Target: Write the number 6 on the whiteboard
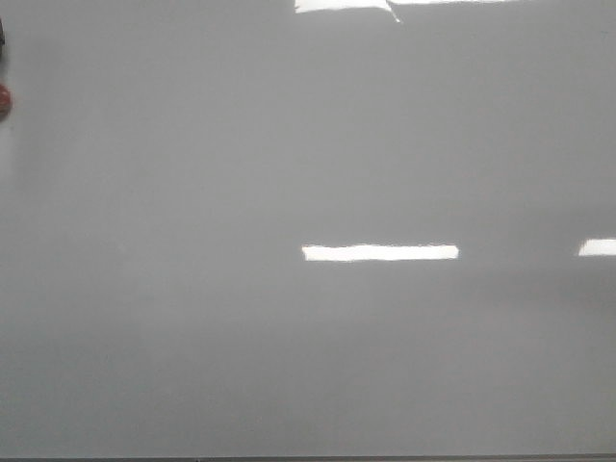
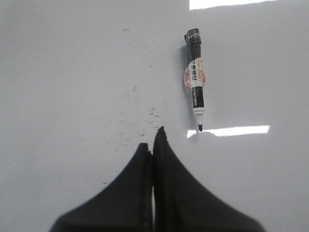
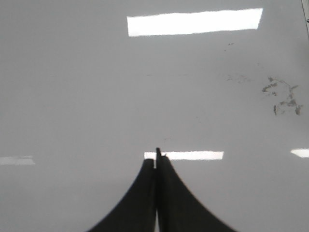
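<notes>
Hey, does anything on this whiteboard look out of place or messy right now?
Mostly tidy. The whiteboard carries no written 6 yet, but it isn't clean: faint dark specks lie near the uncapped marker lying on it, and a smudged grey patch shows in the right wrist view. Both grippers, left and right, are shut and empty.

Glossy pale grey whiteboard [image 1: 192, 289], no writing on it.
</notes>
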Motion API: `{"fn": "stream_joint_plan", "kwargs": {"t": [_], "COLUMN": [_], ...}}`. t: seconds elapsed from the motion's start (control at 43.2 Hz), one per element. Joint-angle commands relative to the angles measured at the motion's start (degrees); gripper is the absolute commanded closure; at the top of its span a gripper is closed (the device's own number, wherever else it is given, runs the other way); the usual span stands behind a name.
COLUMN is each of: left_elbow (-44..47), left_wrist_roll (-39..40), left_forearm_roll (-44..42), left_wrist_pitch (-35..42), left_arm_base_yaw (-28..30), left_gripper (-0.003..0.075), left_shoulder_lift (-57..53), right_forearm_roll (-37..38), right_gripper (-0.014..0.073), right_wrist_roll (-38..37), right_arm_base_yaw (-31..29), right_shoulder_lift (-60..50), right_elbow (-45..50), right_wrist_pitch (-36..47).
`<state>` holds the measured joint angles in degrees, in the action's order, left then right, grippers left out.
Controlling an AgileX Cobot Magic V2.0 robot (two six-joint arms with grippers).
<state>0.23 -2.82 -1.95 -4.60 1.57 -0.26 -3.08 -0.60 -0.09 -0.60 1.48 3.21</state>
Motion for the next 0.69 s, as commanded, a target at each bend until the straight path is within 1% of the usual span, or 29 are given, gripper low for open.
{"fn": "stream_joint_plan", "kwargs": {"t": [0.0, 0.556, 0.671], "left_elbow": [0.33, 0.33, 0.33], "left_wrist_roll": [-0.01, -0.01, -0.01], "left_forearm_roll": [0.44, 0.05, -0.51], "left_wrist_pitch": [4.60, 4.60, 7.31], "left_arm_base_yaw": [0.04, 0.04, 0.04], "left_gripper": [0.0741, 0.0741, 0.0741], "left_shoulder_lift": [-0.89, -0.89, -0.89], "right_forearm_roll": [-0.14, -0.14, -0.14], "right_gripper": [0.0662, 0.0662, 0.0662], "right_wrist_roll": [0.60, 0.60, 0.60], "right_arm_base_yaw": [-0.11, -0.11, -0.11], "right_shoulder_lift": [-1.07, -1.07, -1.07], "right_elbow": [-0.20, -0.20, -0.20], "right_wrist_pitch": [4.89, 4.89, 5.72]}}
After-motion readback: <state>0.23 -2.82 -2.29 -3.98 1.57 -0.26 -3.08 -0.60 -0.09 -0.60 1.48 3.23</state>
